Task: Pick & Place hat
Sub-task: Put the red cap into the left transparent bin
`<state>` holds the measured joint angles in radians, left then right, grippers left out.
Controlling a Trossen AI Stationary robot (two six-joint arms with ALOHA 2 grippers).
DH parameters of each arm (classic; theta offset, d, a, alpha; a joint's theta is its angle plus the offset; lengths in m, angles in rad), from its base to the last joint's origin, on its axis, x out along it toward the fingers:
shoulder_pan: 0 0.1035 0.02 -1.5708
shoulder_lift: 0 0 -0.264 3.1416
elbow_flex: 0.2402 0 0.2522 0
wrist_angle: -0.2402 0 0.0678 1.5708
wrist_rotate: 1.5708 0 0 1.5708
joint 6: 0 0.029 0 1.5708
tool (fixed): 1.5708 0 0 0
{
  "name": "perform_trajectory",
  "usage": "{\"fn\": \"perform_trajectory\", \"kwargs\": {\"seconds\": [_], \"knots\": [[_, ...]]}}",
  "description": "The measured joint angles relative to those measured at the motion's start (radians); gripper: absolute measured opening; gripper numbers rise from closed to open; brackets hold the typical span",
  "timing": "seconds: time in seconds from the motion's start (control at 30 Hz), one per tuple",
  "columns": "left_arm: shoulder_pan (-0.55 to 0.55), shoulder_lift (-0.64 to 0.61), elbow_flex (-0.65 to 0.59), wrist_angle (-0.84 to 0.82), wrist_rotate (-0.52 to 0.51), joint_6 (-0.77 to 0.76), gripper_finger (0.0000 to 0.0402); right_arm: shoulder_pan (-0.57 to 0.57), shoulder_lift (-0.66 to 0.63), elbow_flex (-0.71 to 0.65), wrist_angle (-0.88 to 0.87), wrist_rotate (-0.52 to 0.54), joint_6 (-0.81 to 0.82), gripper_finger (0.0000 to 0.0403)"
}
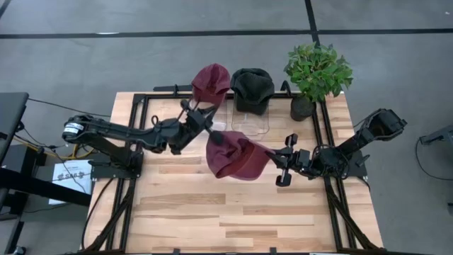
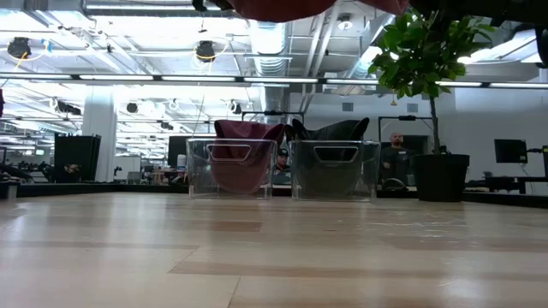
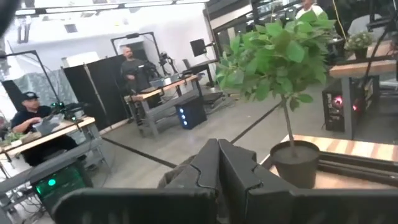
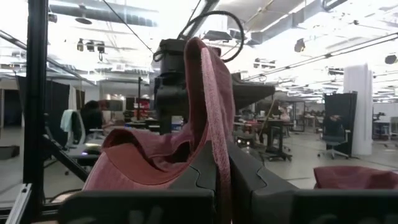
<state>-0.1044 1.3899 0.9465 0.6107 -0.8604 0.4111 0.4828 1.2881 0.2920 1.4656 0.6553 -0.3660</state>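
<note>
1. Above the middle of the light wooden slatted table (image 1: pixel 212 212), a maroon fabric cap (image 1: pixel 237 154) hangs in the air, held up by the right arm.
2. From the table's right side, the right gripper (image 1: pixel 272 161) reaches toward the centre; its fingers are pressed together on the edge of the maroon fabric cap, as the right wrist view shows, with the cloth (image 4: pixel 199 124) rising straight out from between the dark fingers (image 4: pixel 245 177).
3. The left gripper (image 1: pixel 210 129) comes in from the table's left side and points past the same cap toward the bins. In the left wrist view its fingers (image 3: pixel 208 165) stand pressed together, but no cloth shows between them there, so they do not grip the cap.
4. At the table's far edge stand two clear plastic bins side by side. The left clear bin (image 2: pixel 229 168) holds a second maroon cap (image 1: pixel 211 81), and the right clear bin (image 2: pixel 334 168) holds a dark grey cap (image 1: pixel 252 85).
5. Just to the right of the bins stands a green leafy plant in a black pot (image 1: pixel 316 74).
6. In the low view, people (image 2: pixel 394 154) show in the room beyond the table, and the held cap only just shows at the top edge.
</note>
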Motion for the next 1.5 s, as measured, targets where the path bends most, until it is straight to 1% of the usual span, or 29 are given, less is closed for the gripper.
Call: {"fn": "perform_trajectory", "kwargs": {"seconds": [0.1,0.23,0.3,0.37,0.47,0.57,0.67,0.77,0.93,1.03,1.2,1.33,1.5], "knots": [[0.029,0.0,0.0,0.01,0.023,-0.008,0.0006,0.0,0.0,0.0,-0.012,-0.006,0.0,0.0001],[0.059,0.001,0.0,0.048,0.023,-0.008,0.0006,-0.013,0.0,0.0,-0.03,-0.054,0.0,0.0001],[0.068,0.001,0.0,0.077,0.027,-0.006,0.0006,-0.018,0.0,0.0,-0.033,-0.054,0.0,0.0001],[0.074,0.001,0.0,0.088,0.059,-0.005,0.0006,-0.022,0.0,0.0,-0.042,-0.049,-0.002,0.0001],[0.07,0.001,0.0,0.088,0.092,-0.005,0.0006,-0.02,0.0,0.0,-0.044,0.006,-0.029,0.0001],[0.049,0.001,0.0,0.087,0.098,-0.005,0.0006,-0.018,0.0,0.0,-0.043,0.099,-0.058,0.0001],[0.022,-0.007,0.0,0.082,0.099,0.009,0.0006,-0.018,0.0,0.0,-0.043,0.152,-0.062,0.0001],[-0.01,-0.027,0.0,0.078,0.094,0.045,0.0006,-0.018,0.0,0.0,-0.045,0.184,-0.062,0.0001],[-0.068,-0.078,-0.003,0.039,0.093,0.043,0.0006,0.0,0.0,0.0,-0.039,0.186,-0.091,0.0001],[-0.112,-0.115,-0.045,-0.006,0.091,0.024,0.0006,0.029,0.0,0.0,-0.008,0.187,-0.132,0.0001],[-0.195,-0.196,-0.179,-0.011,0.073,-0.033,0.0006,0.066,0.0,0.0,0.035,0.208,-0.186,0.0001],[-0.24,-0.255,-0.294,-0.007,0.077,-0.168,0.0006,0.067,0.0,0.0,0.038,0.208,-0.185,0.0001],[-0.253,-0.282,-0.408,0.004,0.086,-0.333,0.0006,0.039,0.003,0.0,0.066,0.188,-0.184,0.0001]]}}
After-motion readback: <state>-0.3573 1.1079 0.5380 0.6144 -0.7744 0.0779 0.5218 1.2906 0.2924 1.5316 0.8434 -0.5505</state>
